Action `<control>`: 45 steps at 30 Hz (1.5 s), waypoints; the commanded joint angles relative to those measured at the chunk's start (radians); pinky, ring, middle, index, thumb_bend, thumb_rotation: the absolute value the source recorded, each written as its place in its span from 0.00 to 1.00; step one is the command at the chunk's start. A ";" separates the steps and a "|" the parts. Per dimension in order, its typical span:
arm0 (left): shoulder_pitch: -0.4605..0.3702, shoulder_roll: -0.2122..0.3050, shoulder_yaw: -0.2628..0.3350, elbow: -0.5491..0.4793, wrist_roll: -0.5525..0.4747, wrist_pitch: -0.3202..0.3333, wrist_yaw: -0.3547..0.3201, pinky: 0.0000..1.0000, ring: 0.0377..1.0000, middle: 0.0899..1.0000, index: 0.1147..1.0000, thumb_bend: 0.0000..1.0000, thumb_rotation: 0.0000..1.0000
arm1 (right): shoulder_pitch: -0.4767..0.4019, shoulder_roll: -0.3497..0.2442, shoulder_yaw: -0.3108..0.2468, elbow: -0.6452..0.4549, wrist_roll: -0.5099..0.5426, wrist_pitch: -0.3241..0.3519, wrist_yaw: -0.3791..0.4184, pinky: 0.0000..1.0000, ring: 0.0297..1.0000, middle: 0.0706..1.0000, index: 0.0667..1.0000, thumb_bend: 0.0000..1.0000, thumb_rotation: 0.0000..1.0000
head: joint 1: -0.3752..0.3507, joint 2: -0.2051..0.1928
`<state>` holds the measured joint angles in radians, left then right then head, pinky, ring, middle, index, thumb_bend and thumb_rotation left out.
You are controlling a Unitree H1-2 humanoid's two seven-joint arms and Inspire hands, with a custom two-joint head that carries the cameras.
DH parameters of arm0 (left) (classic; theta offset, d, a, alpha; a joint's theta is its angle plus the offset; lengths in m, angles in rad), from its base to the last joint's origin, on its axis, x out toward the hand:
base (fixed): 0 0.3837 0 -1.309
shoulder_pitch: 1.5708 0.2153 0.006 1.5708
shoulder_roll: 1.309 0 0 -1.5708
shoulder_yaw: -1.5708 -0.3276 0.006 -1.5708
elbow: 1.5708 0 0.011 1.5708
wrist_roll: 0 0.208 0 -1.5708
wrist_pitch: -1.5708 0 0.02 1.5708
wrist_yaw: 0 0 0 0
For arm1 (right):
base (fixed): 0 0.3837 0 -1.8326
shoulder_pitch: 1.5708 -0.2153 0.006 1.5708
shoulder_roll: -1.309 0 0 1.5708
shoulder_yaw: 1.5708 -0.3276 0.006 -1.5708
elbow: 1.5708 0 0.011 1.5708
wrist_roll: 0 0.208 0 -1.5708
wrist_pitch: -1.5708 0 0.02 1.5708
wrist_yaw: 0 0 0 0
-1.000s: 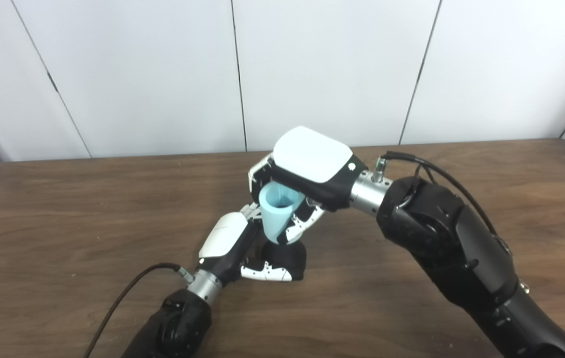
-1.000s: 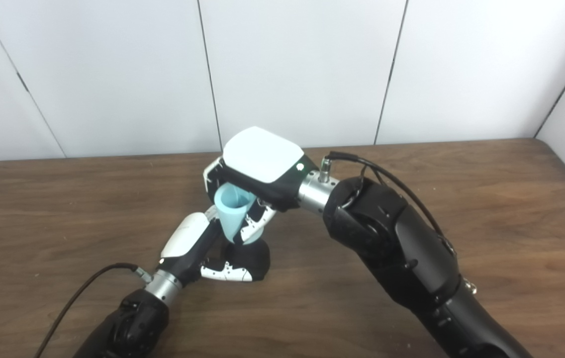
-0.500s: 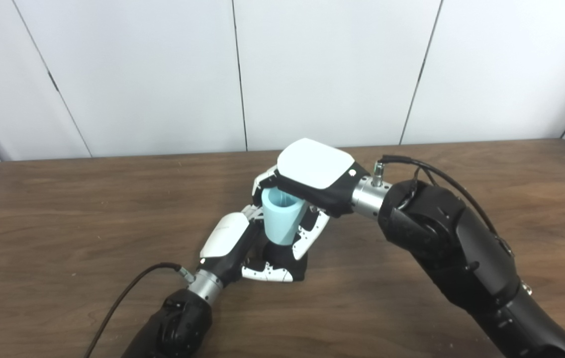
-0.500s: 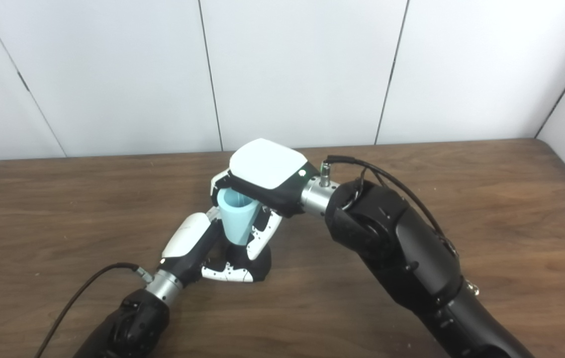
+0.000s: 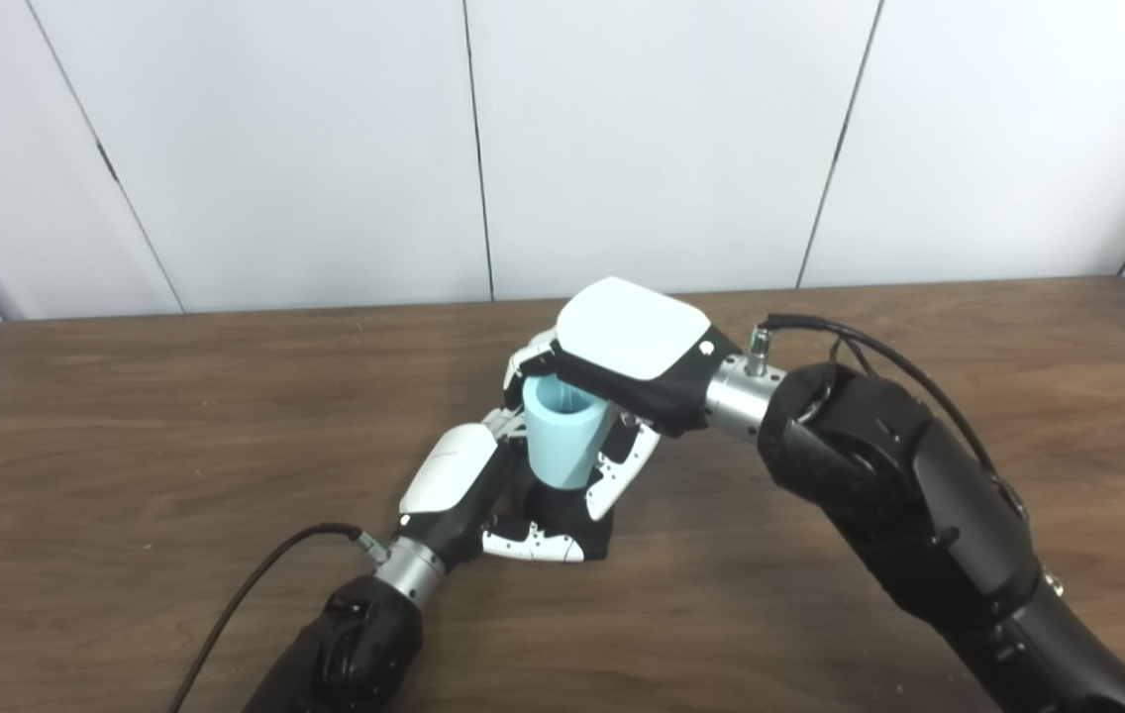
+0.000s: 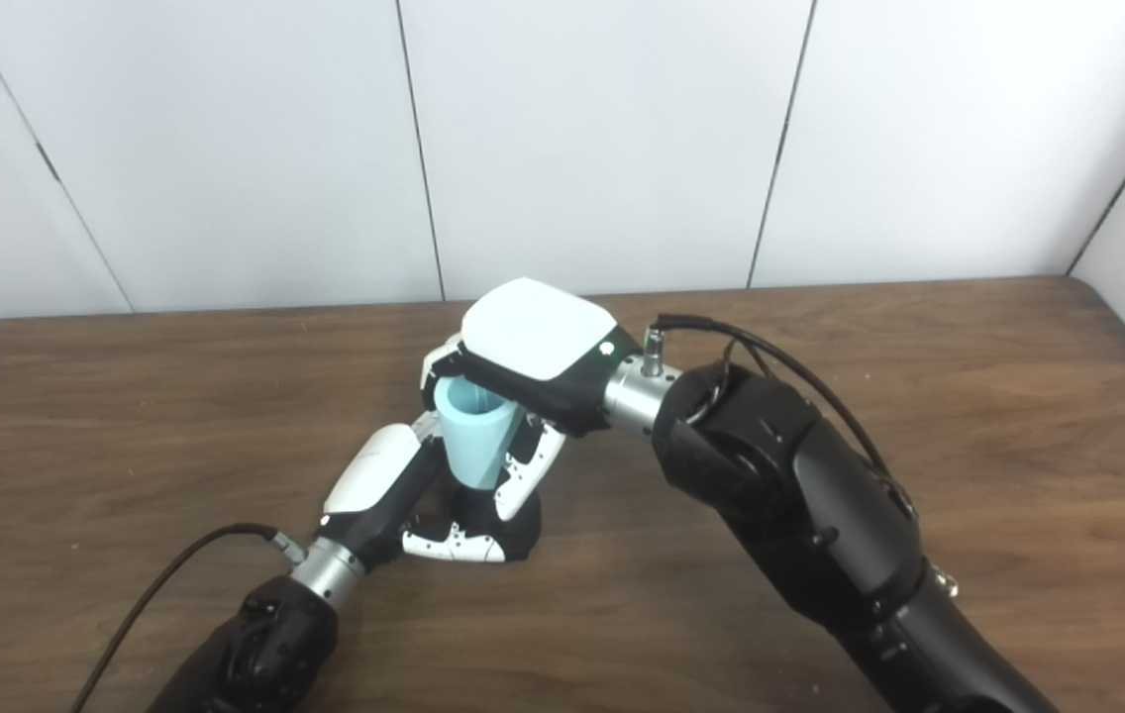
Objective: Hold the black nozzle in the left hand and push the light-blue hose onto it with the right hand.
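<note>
Light-blue tapered plastic hose [image 5: 562, 441] being gripped by right hand [image 5: 622, 371], frame centre, open end up, narrow end seated on black rounded nozzle [image 5: 572, 515]. Nozzle being clasped by left hand [image 5: 483, 490], resting low on dark brown wooden desk [image 5: 127, 426]. Black cable [image 5: 255, 584] trailing at lower left.

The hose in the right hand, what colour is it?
Light blue hose, inside and out; clearest in the left eye view.

white panelled wall [image 5: 671, 139], wooden table [image 5: 127, 416]
</note>
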<state>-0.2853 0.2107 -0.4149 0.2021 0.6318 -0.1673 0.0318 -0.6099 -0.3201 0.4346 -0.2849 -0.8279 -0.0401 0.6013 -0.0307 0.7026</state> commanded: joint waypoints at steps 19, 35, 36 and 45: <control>0.207 0.006 -0.058 0.130 0.020 0.010 -0.020 1.00 1.00 0.91 0.34 0.75 0.51 | 0.011 -0.029 -0.006 -0.081 -0.044 -0.171 -0.087 0.68 0.73 0.73 0.66 0.87 0.38 | -0.001 0.003; 0.209 0.009 -0.058 0.125 0.022 0.015 -0.026 1.00 1.00 0.91 0.34 0.75 0.51 | 0.018 -0.016 -0.011 -0.062 0.006 -0.122 -0.025 0.69 0.76 0.75 0.69 0.89 0.40 | -0.002 0.005; 0.209 0.009 -0.058 0.125 0.022 0.014 -0.027 1.00 1.00 0.91 0.34 0.75 0.51 | 0.020 -0.015 -0.012 -0.063 0.008 -0.120 -0.024 0.69 0.77 0.76 0.69 0.88 0.39 | -0.002 0.005; 0.210 0.010 -0.059 0.124 0.022 0.012 -0.028 1.00 1.00 0.91 0.34 0.76 0.51 | 0.034 -0.024 -0.025 -0.059 0.017 -0.130 -0.043 0.81 0.84 0.86 0.76 0.88 0.38 | 0.002 0.009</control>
<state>-0.2827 0.2111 -0.4159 0.1981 0.6330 -0.1737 0.0201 -0.5456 -0.3303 0.4240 -0.3171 -0.8354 -0.1601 0.5466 -0.0276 0.7118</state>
